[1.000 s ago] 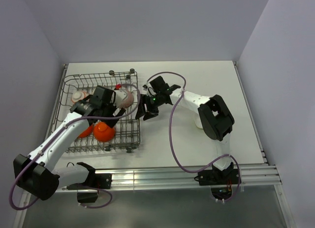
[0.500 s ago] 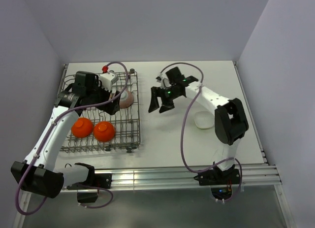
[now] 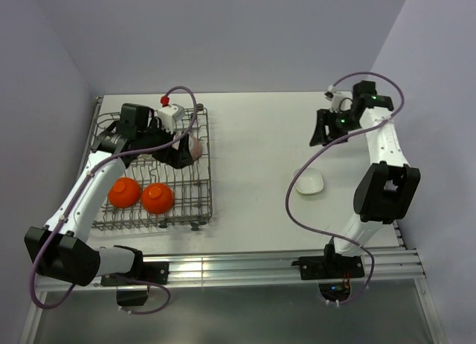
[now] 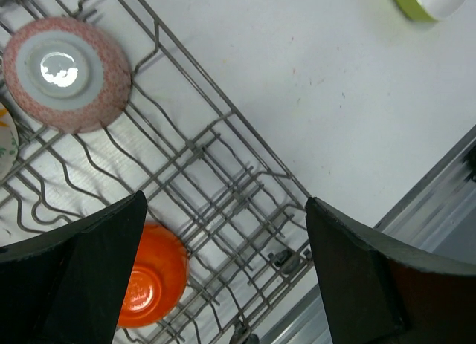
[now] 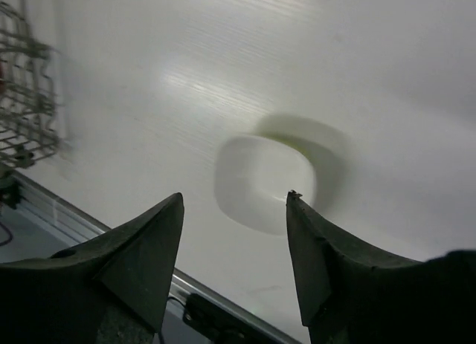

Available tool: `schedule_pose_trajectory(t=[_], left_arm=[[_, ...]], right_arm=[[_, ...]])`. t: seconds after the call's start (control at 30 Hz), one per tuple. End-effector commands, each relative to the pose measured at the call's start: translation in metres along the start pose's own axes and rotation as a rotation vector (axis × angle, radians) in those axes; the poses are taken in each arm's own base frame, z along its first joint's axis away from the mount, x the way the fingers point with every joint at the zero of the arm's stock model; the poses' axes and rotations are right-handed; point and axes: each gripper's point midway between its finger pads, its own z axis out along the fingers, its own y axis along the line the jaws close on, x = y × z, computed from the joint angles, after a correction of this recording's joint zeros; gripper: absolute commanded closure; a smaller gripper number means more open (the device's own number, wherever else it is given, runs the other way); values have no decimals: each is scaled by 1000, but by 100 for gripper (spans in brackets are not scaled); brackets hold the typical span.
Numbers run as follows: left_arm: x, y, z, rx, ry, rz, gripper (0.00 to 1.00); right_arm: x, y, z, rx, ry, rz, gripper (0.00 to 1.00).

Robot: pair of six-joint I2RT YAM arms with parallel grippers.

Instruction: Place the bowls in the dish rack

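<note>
The left gripper (image 4: 225,201) hangs over the dish rack (image 3: 186,188) at nine o'clock on the table (image 3: 253,136). Its jaws are spread wide and hold nothing. A pinkish bowl (image 4: 67,73) and two orange bowls (image 3: 124,192) sit inside the rack. The right gripper (image 5: 234,195), jaws parted and empty, hovers over the white-and-green bowl (image 5: 264,184), which sits on the table at three o'clock.

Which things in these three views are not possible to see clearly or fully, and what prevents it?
Top view: pink bowl in the dish rack, partly hidden by the left gripper.
Left wrist view: lime-green bowl cut by the top edge; a patterned bowl cut by the left edge.
Right wrist view: motion blur smears the lime-green bowl and the rack wires.
</note>
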Motion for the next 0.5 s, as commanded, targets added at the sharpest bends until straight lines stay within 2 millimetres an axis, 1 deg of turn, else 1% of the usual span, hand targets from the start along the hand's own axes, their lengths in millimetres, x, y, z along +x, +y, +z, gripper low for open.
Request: schedule_pose_trajectory(t=[0.0,0.07,0.1,0.17,0.2,0.27,0.37,0.47], left_arm=[[-31,-5,-4,14,-120,-10,7],[-32,-6,-2,26,-119,-19,7],[-32,-5,1,27,-114,-27,6],[-31,-5,1,24,-105,-37,7],[-32,-4,0,23,-107,-32,7],[-30,-3,-2,13,-107,-28,7],[-27,-3,-5,3,-110,-17,6],[-22,-1,-3,-14,-99,-27,6]], right_arm=[[41,-40,-13,73,142,23,37],[52,-48,-7,93,164,24,38],[61,-54,1,104,174,23,39],[72,-62,8,127,199,29,39],[80,-66,15,127,217,34,40],[88,-71,22,138,236,48,42],[105,-73,35,122,268,71,44],[110,-74,45,107,267,86,48]])
